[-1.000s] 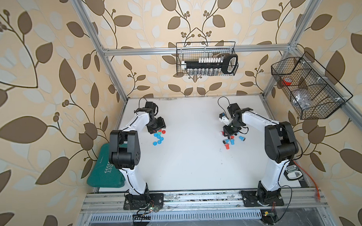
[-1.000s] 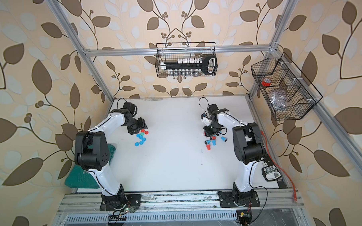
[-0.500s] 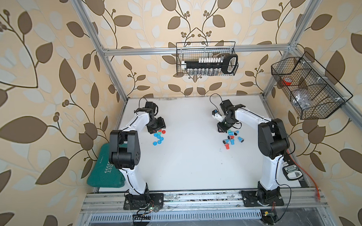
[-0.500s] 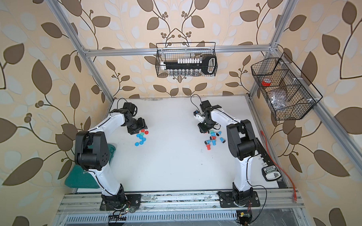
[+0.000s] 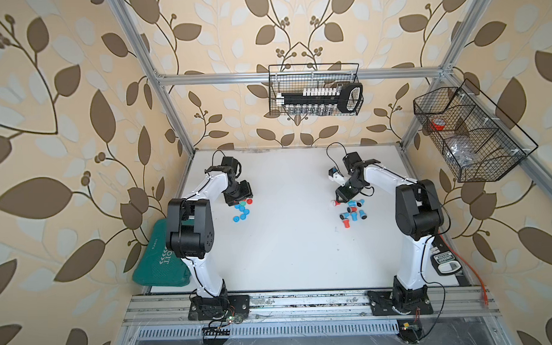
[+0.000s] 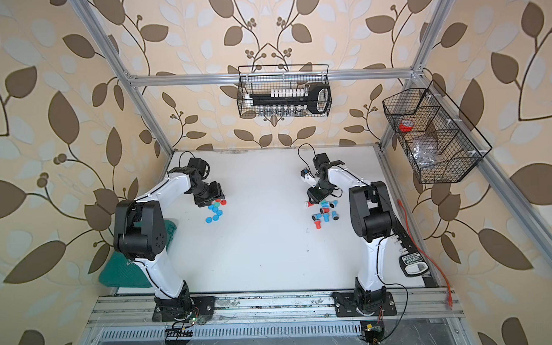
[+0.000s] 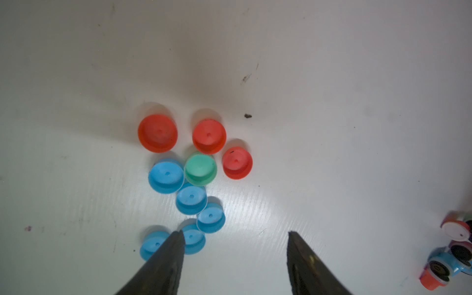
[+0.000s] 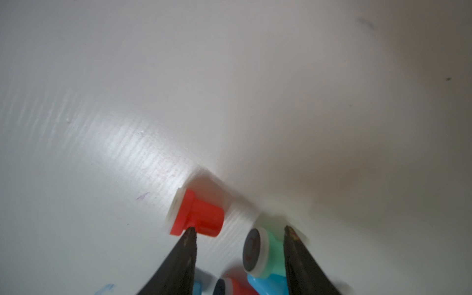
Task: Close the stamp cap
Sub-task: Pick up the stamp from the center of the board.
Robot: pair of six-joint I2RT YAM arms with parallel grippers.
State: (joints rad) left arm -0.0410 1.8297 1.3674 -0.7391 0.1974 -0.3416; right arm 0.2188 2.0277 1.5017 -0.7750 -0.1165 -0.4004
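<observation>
White right arm (image 5: 384, 175) low over stamps (image 5: 351, 204), jaws apart

Loose caps (image 5: 238, 207), three red, one green and five blue, lay flat in a tight cluster at the left. Stamps (image 5: 351, 204), red, blue and green, lay tipped on their sides at the right, one red stamp (image 8: 201, 217) slightly apart.

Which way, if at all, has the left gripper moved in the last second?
No. The left gripper still hangs over the loose caps, no nearer the table's back edge.
</observation>
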